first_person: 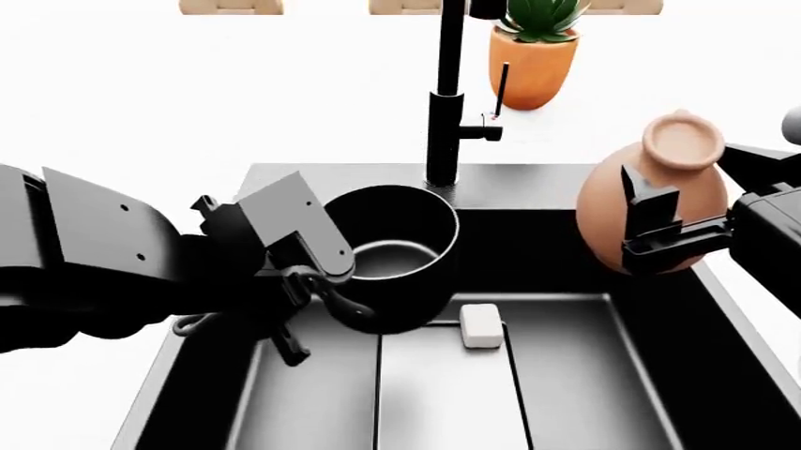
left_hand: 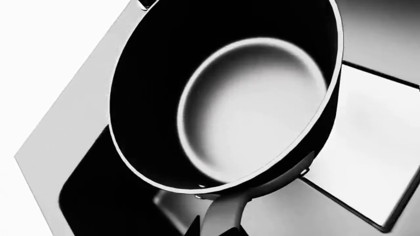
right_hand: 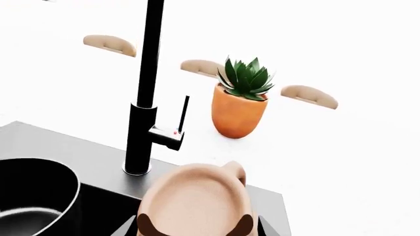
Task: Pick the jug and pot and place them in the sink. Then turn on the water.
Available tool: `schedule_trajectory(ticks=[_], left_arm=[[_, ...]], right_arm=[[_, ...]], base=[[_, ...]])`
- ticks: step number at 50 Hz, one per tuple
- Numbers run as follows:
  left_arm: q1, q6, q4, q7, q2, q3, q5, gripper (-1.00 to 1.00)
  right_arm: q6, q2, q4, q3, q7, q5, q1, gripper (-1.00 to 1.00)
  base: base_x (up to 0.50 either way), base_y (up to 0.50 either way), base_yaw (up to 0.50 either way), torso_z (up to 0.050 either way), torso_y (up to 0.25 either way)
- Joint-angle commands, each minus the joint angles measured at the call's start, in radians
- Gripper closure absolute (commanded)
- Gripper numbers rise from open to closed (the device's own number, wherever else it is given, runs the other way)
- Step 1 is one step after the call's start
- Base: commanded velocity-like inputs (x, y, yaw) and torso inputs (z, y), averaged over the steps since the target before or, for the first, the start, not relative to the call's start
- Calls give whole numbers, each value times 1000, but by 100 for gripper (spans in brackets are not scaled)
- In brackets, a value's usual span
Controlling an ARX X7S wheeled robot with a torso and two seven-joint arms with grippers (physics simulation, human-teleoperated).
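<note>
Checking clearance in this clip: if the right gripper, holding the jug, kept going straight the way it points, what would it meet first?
Probably the black tap column. The right gripper, shut on the jug, points across the sink towards it, with the orange planter farther back; depth is unclear.

Left arm comes in from the head view's left, forearm roughly level, wrist turned inward; left gripper (first_person: 328,298) clamped, black fingers (first_person: 344,305) pinched together. Right arm enters from the right edge, right gripper (first_person: 661,223) raised, fingers (first_person: 651,208) closed around a load, upright.
</note>
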Motion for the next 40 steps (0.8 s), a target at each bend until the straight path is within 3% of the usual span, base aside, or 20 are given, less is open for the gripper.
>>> schedule_trajectory(ticks=[1, 40], left_arm=[[3, 24, -43, -14, 32, -2, 139, 100], [119, 95, -95, 11, 75, 72, 202, 100]], right_arm=[[0, 1, 0, 9, -11, -33, 7, 100], [-8, 9, -1, 2, -3, -31, -2, 100]], base=[[0, 0, 0, 0, 10], [0, 0, 0, 1, 2]])
